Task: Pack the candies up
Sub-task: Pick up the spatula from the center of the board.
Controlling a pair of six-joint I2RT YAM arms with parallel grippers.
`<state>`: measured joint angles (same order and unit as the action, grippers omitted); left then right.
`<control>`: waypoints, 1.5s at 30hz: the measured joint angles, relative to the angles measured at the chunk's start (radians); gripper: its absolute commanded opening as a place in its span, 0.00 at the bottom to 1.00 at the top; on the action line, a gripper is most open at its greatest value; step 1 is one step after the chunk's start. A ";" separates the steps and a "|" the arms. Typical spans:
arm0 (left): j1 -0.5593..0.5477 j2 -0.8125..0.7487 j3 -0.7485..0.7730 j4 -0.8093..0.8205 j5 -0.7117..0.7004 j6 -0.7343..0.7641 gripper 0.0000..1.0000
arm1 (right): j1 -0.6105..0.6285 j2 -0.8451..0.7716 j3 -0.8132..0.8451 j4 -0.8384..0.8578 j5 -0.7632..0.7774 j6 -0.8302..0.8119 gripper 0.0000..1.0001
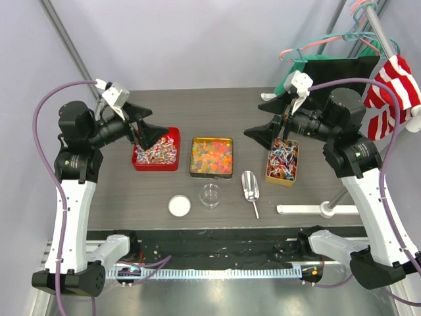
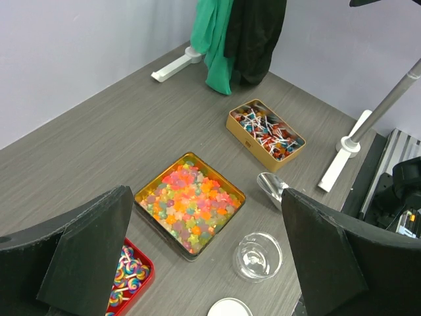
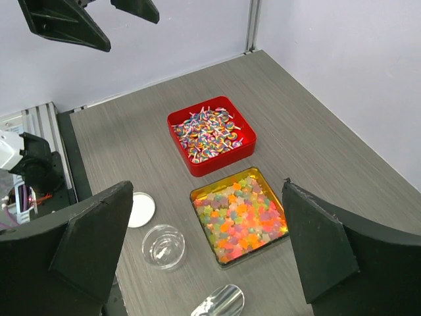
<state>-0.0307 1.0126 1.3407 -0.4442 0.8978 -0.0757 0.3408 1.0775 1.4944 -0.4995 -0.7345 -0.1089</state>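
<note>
Glossy star-shaped candies (image 1: pixel 211 157) fill a gold tin (image 1: pixel 211 139) at the table's middle; they also show in the left wrist view (image 2: pixel 189 203) and the right wrist view (image 3: pixel 242 212). Swirl lollipops (image 1: pixel 156 151) fill a red tray (image 1: pixel 137 164). Wrapped lollipops (image 1: pixel 283 161) fill a gold tin (image 1: pixel 268 176) on the right. A clear jar (image 1: pixel 210 195), its white lid (image 1: pixel 179 206) and a silver metal scoop (image 1: pixel 250 187) lie in front. My left gripper (image 1: pixel 143 133) is open and empty above the red tray. My right gripper (image 1: pixel 268 133) is open and empty above the right tin.
A white stand base (image 1: pixel 309 209) lies at the right front. Hangers with green, black and red-striped clothes (image 1: pixel 388 82) hang at the back right. A black strip (image 1: pixel 217 240) runs along the table's near edge.
</note>
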 measured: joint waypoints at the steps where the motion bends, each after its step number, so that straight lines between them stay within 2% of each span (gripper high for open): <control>1: 0.000 0.000 0.000 0.001 0.000 0.000 1.00 | -0.001 0.000 0.000 0.003 0.000 0.005 1.00; 11: 0.000 0.000 0.000 0.008 -0.009 -0.008 1.00 | -0.010 0.005 -0.030 0.053 -0.037 -0.006 0.98; 14: 0.000 0.000 -0.002 0.010 -0.033 0.001 1.00 | -0.010 0.010 -0.062 0.074 0.027 -0.018 0.94; 19: 0.000 0.002 -0.056 0.033 -0.169 0.056 1.00 | -0.010 0.070 -0.092 0.088 0.213 -0.034 0.91; 24: 0.000 0.029 -0.146 0.040 -0.287 0.121 1.00 | -0.008 0.128 -0.223 0.111 0.349 -0.040 0.80; 29: 0.000 0.052 -0.233 0.053 -0.352 0.152 1.00 | -0.002 0.158 -0.414 0.124 0.437 -0.019 0.77; 40: 0.000 0.074 -0.330 0.122 -0.435 0.153 1.00 | 0.131 0.090 -0.637 0.097 0.534 -0.077 0.68; 45: 0.000 0.072 -0.343 0.132 -0.445 0.151 1.00 | 0.141 0.075 -0.696 0.051 0.571 -0.080 0.65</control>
<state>-0.0307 1.0843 0.9974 -0.3119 0.4530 0.0753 0.4816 1.1526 0.7982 -0.4480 -0.1638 -0.1890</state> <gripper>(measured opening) 0.996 0.671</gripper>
